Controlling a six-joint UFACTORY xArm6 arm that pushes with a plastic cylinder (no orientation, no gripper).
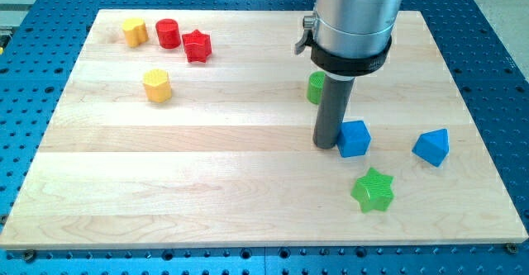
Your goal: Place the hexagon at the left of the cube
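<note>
My tip rests on the board just left of the blue cube, touching or nearly touching its left face. A green block sits right behind the rod toward the view's top and is partly hidden, so I cannot make out its shape. A yellow hexagon-like block lies at the view's left, far from the cube. A second yellow block, roughly heart-shaped, sits at the top left corner.
A red cylinder and a red star stand at the top left beside the yellow block. A blue wedge-like block lies right of the cube. A green star lies below the cube. The wooden board sits on a blue perforated table.
</note>
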